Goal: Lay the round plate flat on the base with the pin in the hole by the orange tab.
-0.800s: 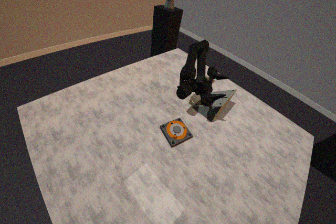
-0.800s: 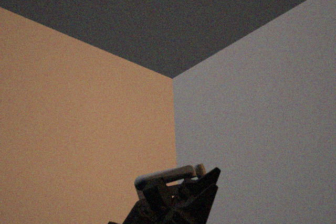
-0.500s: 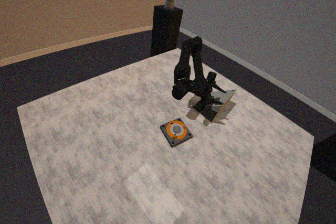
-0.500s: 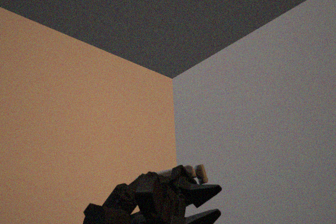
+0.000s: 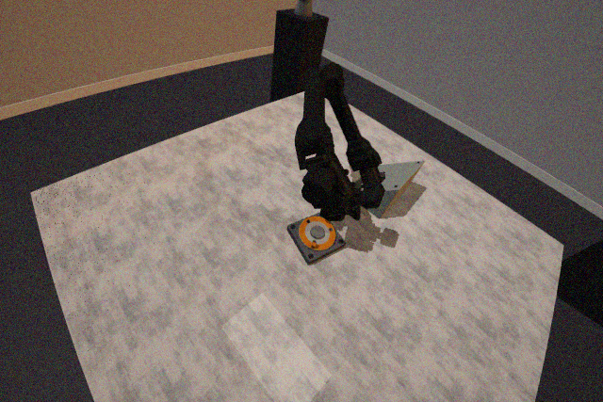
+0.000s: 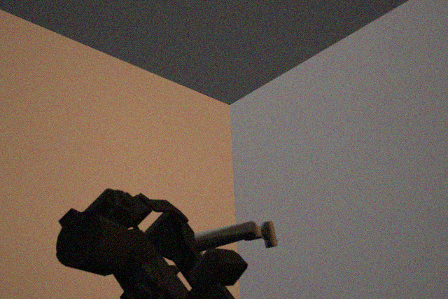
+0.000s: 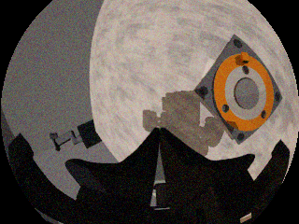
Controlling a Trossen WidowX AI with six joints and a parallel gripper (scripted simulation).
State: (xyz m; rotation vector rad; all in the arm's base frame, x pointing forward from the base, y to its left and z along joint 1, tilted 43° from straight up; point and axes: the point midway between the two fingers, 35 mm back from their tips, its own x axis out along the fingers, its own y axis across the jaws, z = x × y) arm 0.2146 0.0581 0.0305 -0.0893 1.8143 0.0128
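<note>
Gripper (image 7: 157,140) hangs closed and empty beside the plate (image 5: 317,233) mid-counter (image 5: 146,242), probably to nudge its tab (image 7: 243,59).

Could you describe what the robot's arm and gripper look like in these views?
The arm is matte black throughout, built of chunky rounded links with bulky joint housings and one small white marking on a link. The gripper is black too, with two broad fingers tapering to points. No cables show.
</note>
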